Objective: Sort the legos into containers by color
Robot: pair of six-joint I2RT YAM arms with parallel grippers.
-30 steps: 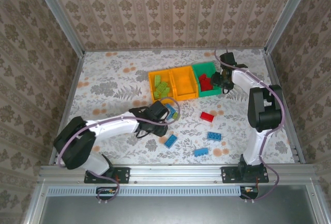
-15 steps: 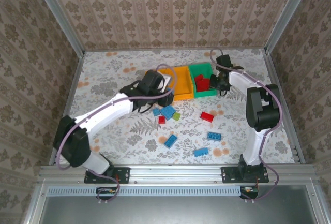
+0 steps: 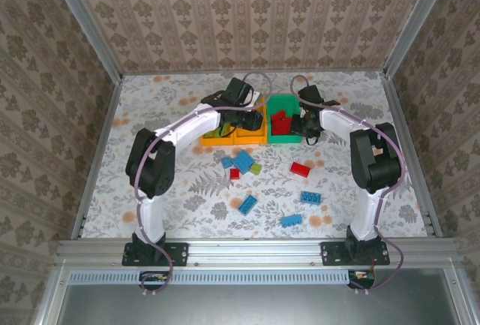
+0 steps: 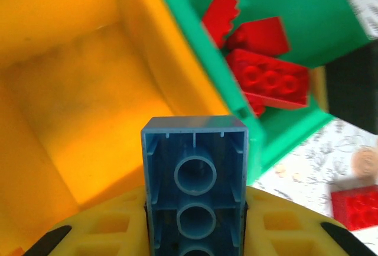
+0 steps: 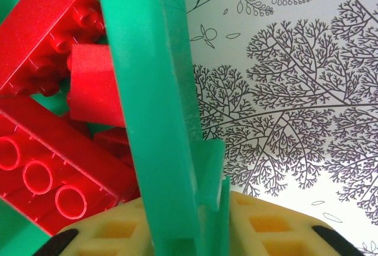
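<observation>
Left arm (image 3: 187, 126) stretched far forward, forearm angled right; left gripper (image 4: 195, 208) clamped on small blue studded plastic brick (image 4: 195, 167). Right arm (image 3: 341, 118) folded inward; right gripper (image 5: 189, 220) pinching green plastic bin wall (image 5: 147, 90).

Floral table (image 3: 161, 111) bears the bins (image 3: 285, 99) and loose legos (image 3: 300, 169) (blue, red, lime).

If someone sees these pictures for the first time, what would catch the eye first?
The left gripper holds a blue brick, hollow underside toward the camera, above an orange bin whose visible floor is bare. Beside it, the green bin is piled with red bricks, and its wall stands between the fingers of the right gripper. Other loose bricks, blue, red and green, lie on the flowered table.
</observation>
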